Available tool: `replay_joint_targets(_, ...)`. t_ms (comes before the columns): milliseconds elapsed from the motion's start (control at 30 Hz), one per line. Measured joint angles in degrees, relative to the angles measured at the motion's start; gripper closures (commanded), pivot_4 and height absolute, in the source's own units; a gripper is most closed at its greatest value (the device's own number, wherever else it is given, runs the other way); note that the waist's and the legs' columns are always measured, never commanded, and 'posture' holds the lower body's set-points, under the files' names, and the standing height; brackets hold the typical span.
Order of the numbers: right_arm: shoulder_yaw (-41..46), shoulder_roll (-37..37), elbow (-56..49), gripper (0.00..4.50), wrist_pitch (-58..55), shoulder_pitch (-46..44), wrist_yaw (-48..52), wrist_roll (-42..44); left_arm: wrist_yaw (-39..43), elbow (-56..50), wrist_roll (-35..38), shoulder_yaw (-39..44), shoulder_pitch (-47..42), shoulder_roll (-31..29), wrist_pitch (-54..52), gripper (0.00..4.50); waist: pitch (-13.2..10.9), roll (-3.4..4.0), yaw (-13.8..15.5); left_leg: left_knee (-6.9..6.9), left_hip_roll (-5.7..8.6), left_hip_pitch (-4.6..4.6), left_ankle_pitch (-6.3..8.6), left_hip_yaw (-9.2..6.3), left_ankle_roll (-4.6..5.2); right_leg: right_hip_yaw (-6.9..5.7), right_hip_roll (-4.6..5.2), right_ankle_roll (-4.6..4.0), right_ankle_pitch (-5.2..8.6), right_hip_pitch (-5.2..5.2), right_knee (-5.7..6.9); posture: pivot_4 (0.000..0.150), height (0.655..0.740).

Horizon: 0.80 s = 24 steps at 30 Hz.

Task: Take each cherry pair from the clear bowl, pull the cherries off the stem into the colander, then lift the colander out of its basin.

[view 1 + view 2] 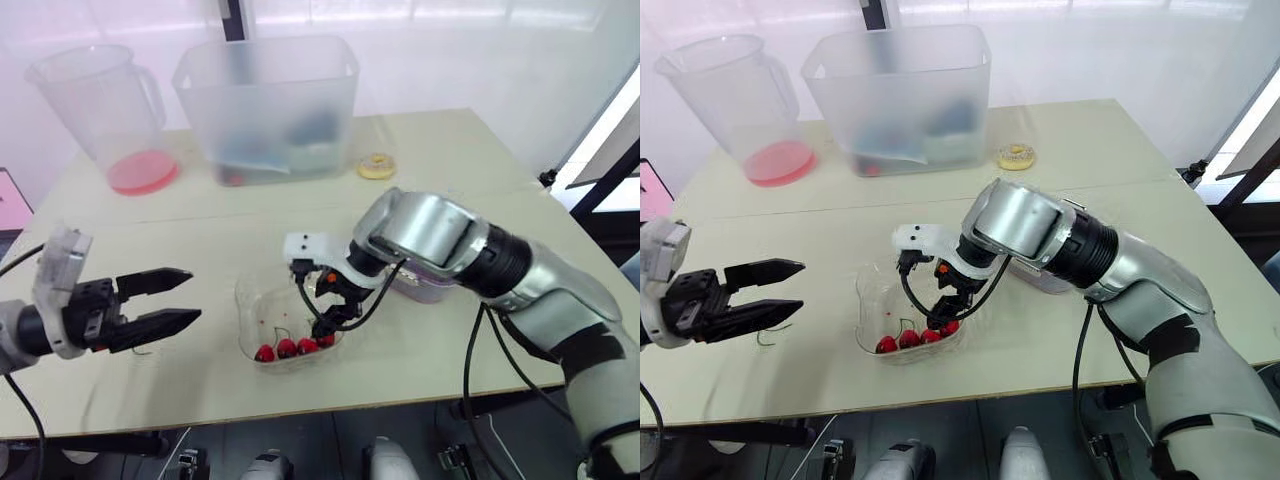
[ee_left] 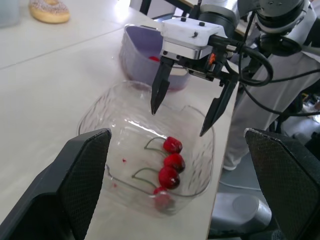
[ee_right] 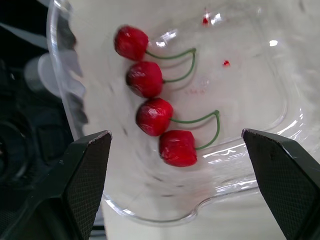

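Right wrist view resolves stems joining two cherry pairs (image 3: 155, 100) in the clear bowl (image 3: 250, 85). Right gripper (image 2: 178, 122) points down above it, spread wide, empty. Left gripper (image 1: 192, 295) hovers level beside the bowl, parted, empty. Left wrist view reveals the purple colander (image 2: 136, 52) just beyond.

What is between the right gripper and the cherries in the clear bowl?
Nothing: the open right gripper hangs above the cherries in the clear bowl, with only air between, as the left wrist view shows.

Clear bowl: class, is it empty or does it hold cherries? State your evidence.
Not empty. Four red cherries, as two stem-joined pairs, lie inside the clear bowl, beneath the open right gripper.
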<state>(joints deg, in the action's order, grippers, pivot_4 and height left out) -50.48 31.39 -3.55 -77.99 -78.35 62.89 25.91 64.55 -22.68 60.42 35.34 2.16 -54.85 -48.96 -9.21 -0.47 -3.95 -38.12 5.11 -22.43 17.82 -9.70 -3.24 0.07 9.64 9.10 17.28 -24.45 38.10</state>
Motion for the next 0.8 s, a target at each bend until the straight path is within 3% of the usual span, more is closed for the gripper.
replay_joint_targets(467,-11.08,-0.34,-1.16,0.00,8.35,0.13,2.00,-9.30,-3.93,-2.43,0.13,-0.09,2.13,3.38,2.33,0.03,0.00,0.00,-0.06,-0.01,0.00,0.00,0.00,0.00,0.00,0.00,-0.01,0.00,0.00,-0.01,0.02,0.150,0.7400)
replay_joint_targets(500,-11.53,-0.25,-1.33,0.61,8.38,0.13,2.39,-9.70,-4.09,-2.58,0.03,-0.22,2.26,3.63,2.58,0.00,0.00,0.00,-0.06,-0.01,0.00,0.00,0.00,0.00,0.00,0.00,-0.01,0.00,0.00,-0.01,0.01,0.150,0.7400)
replay_joint_targets(633,-12.42,0.34,-2.18,2.26,8.55,0.12,4.22,-10.44,-5.15,-3.39,-0.17,-0.77,2.46,4.27,3.32,0.00,0.00,0.00,-0.02,-0.01,0.00,0.00,0.00,0.00,0.00,0.00,-0.01,0.00,0.00,-0.01,0.00,0.150,0.7400)
replay_joint_targets(800,-13.52,0.75,-3.09,2.26,9.01,0.13,5.04,-12.36,-6.16,-4.61,-0.16,-1.24,2.43,5.43,3.66,0.00,0.00,0.00,0.00,-0.01,0.00,0.00,0.00,0.00,0.00,0.00,-0.01,0.00,0.00,0.00,0.00,0.150,0.7400)
